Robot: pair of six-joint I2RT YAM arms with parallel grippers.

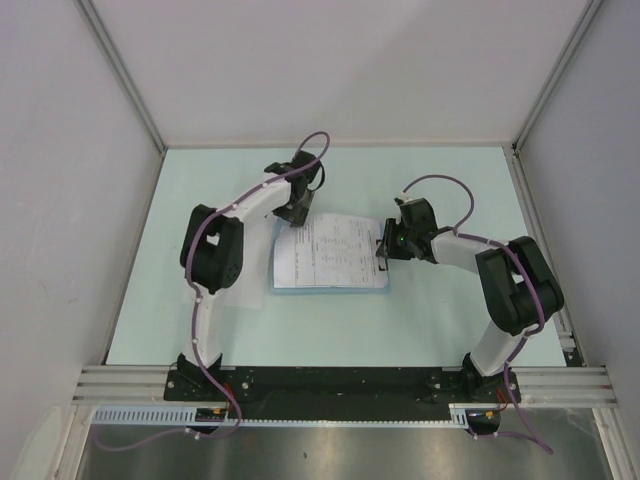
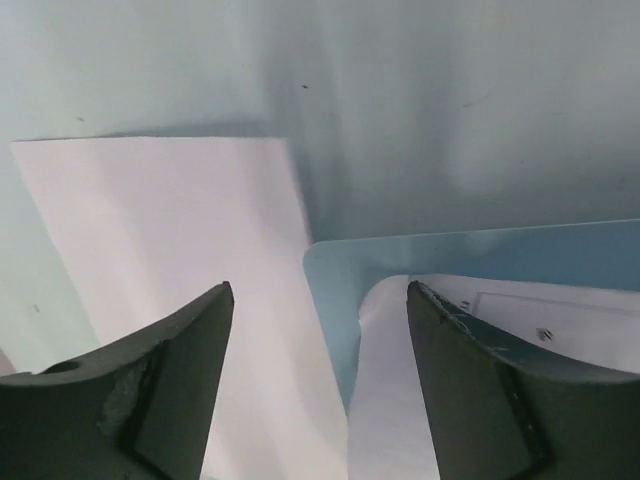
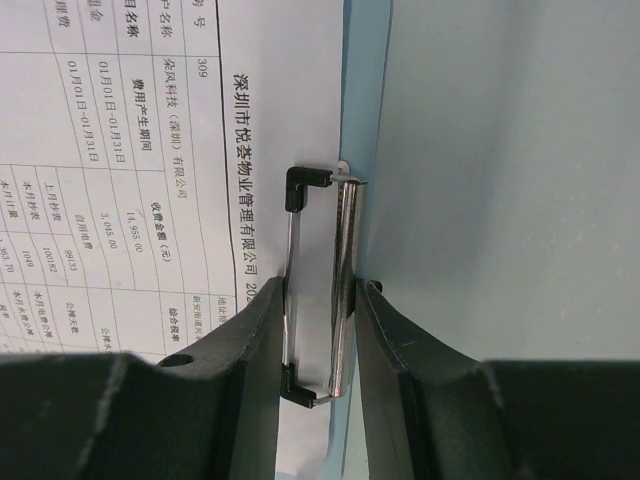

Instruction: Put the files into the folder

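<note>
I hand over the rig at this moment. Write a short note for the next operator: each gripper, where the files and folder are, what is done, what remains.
Left gripper: open, holding nothing, above the folder corner.
Right gripper: shut on the metal clip at the folder's right edge.
Files: the printed sheet lies over the folder; a blank sheet lies on the tabletop beside that corner.
Done: unclear whether any sheet is inside.
Left: get the blank sheet in and confirm the rest.
</note>
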